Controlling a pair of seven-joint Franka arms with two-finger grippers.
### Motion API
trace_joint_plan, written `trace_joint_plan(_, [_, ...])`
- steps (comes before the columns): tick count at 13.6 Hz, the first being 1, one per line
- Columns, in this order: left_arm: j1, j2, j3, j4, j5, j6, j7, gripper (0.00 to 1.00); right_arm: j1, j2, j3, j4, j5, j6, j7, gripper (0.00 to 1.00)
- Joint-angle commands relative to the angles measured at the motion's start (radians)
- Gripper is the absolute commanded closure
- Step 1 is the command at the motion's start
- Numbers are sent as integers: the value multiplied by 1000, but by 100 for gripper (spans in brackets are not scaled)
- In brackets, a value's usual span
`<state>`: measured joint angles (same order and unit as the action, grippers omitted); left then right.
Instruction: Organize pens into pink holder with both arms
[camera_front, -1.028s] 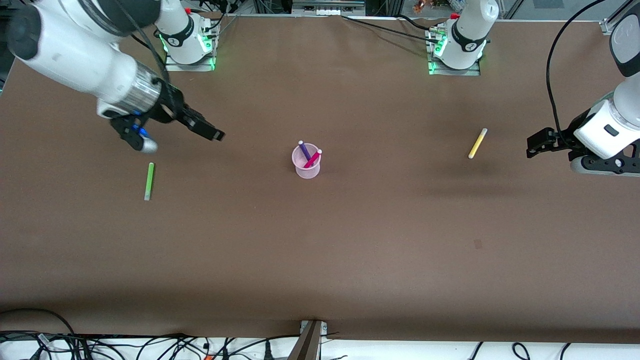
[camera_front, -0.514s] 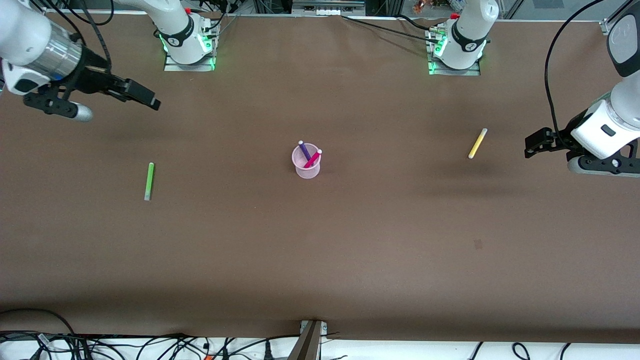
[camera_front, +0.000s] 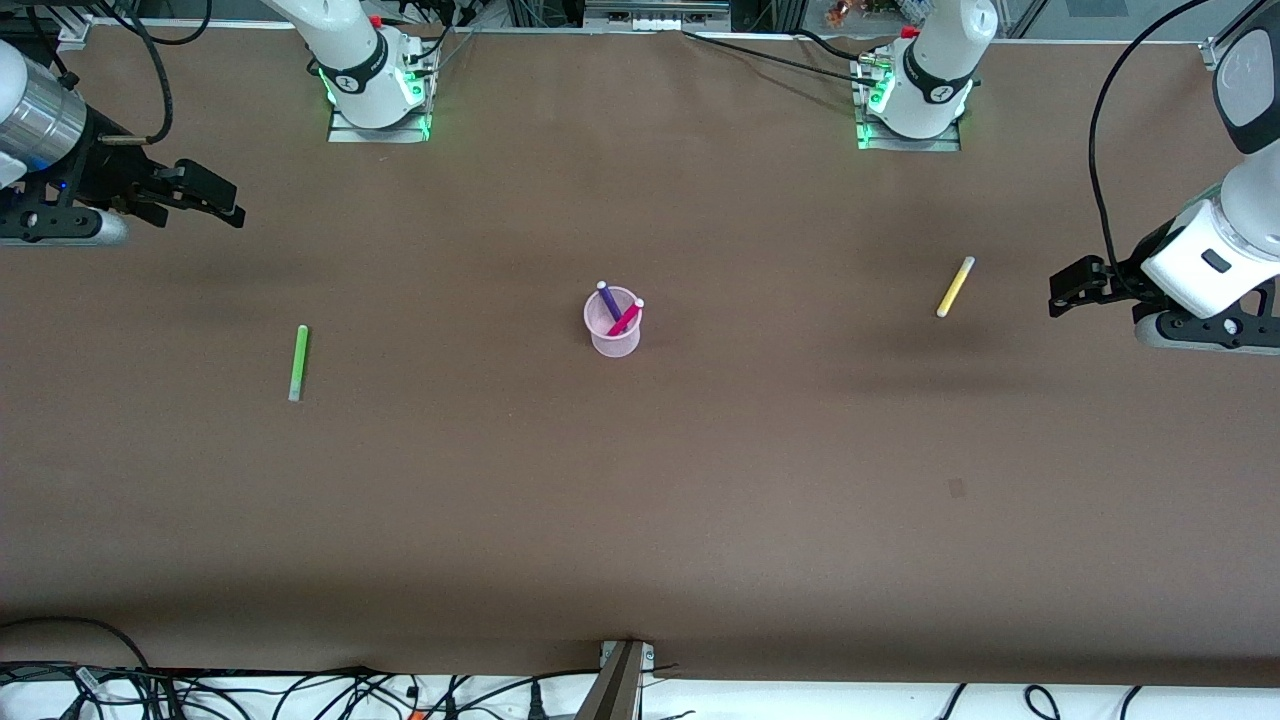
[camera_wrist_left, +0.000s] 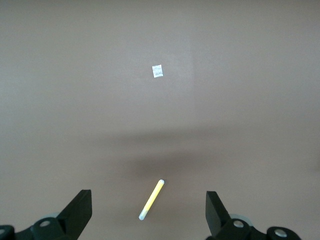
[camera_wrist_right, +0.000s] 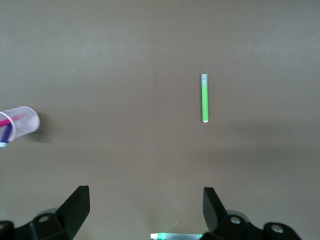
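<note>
The pink holder (camera_front: 612, 326) stands upright pretty much dead center on the brown counter (camera_front: 640, 500), with two pens poking out of it: the dark purple pen (camera_front: 607, 299) and the magenta pen (camera_front: 626, 317), leaning across each other. How they sit lower down is hard to make out through the cloudy plastic. In the right wrist view the holder (camera_wrist_right: 22, 122) is cut off at the frame edge, so only part of those two shows.

The green pen (camera_front: 298, 362) lies flat at about 9 o'clock from the holder, well apart from it, toward the right arm's end and a bit nearer the front camera. The yellow pen (camera_front: 955, 286) lies flat at about 3 o'clock, slightly tilted, toward the left arm's end.

The right gripper (camera_front: 215, 198) hangs over bare counter at roughly 11 o'clock from the green pen, well apart from it, fingers spread with nothing between them. Most of that arm is cropped off.

The left gripper (camera_front: 1068, 288) hovers at 3 o'clock from the yellow pen, near it, fingers apart and empty. In its wrist view the yellow pen (camera_wrist_left: 151, 199) sits between the two fingertips, and a small pale mark (camera_wrist_left: 157, 71) shows on the counter.
</note>
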<state>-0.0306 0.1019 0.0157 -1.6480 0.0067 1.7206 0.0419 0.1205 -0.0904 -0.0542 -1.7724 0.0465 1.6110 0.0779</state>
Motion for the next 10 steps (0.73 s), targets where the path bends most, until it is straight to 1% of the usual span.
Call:
trace_joint_plan(1, [1,-2,-12,7,-5,-1,18,0,-50,-2,66,13,-40,6,-18,0])
trace_joint_plan(4, [1,-1,-16,7,-5,1,16,0,-48,0,62,28,-59,4,-23,0])
trace_joint_plan(10, [1,-1,-25,11,-5,2,15,0,-58,34,45,73,-48,-8,-24,0])
